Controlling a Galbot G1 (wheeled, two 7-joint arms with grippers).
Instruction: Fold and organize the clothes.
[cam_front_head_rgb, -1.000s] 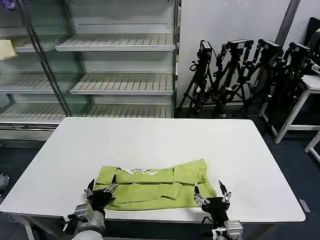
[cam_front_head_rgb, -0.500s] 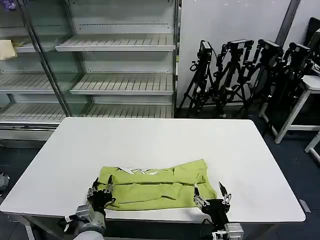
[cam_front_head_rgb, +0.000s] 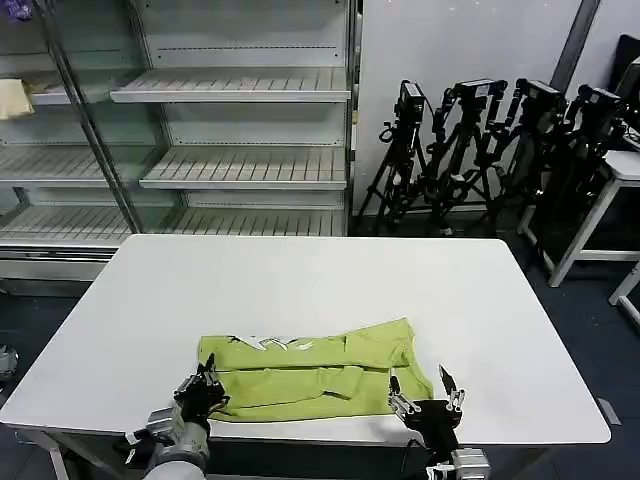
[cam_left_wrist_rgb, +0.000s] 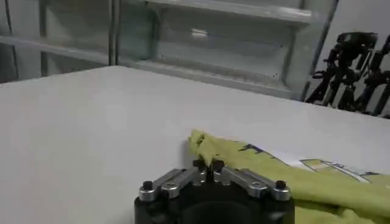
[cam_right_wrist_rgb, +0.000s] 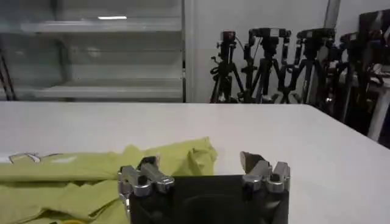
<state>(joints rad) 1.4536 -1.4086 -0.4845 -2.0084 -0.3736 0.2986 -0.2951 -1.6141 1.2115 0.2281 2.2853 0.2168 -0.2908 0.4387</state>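
Note:
The clothes are one lime yellow-green shirt, lying folded into a wide band near the white table's front edge, with a white print along its far side. My left gripper is at the shirt's left edge toward the far corner, shut and pinching the fabric edge. The left wrist view shows that gripper with fingertips together and the shirt bunched at them. My right gripper stands open just off the shirt's right near corner. In the right wrist view that gripper is spread wide, with the shirt behind one finger.
The white table stretches bare beyond the shirt. Glass-fronted shelving stands behind it, with a pale cloth on a shelf at far left. Black tripods and another white table stand at back right.
My left gripper's fingers, spread a second ago, have closed on the shirt's left edge toward the far corner. The right gripper has held nearly still and stays open.

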